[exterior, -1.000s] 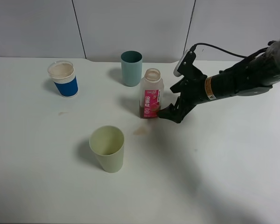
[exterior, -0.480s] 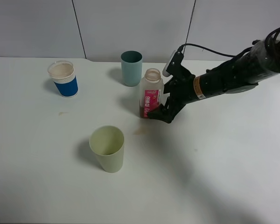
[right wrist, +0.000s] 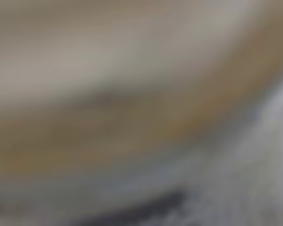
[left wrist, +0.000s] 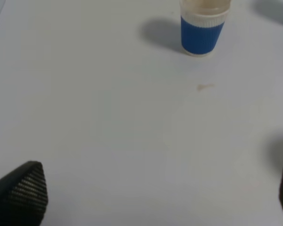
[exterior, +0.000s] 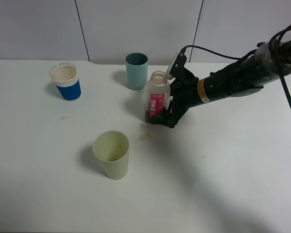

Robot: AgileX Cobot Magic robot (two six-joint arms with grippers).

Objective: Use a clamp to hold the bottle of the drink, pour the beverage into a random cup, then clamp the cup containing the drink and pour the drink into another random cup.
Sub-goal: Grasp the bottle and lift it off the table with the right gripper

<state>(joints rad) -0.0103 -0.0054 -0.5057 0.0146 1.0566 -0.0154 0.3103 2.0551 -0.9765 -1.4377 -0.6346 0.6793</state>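
Note:
The clear drink bottle (exterior: 157, 97) with a pink label and a little brown drink stands open-topped at the table's middle. My right gripper (exterior: 161, 116) is at its lower part, jaws open on either side of it. The right wrist view is a close blur of the bottle (right wrist: 132, 94). A teal cup (exterior: 136, 71) stands just behind the bottle. A light green cup (exterior: 111, 154) stands in front to the left. A blue-sleeved paper cup (exterior: 66, 82) stands at the far left and also shows in the left wrist view (left wrist: 203, 26). My left gripper (left wrist: 155, 197) is open and empty.
A small brown stain (exterior: 146, 136) lies on the white table (exterior: 223, 170) just in front of the bottle. Another faint stain (left wrist: 206, 86) lies near the blue-sleeved cup. A grey panelled wall (exterior: 136, 24) runs behind the table.
My right gripper has moved left, from beside the bottle to around its lower part. The bottle and the cups have not moved.

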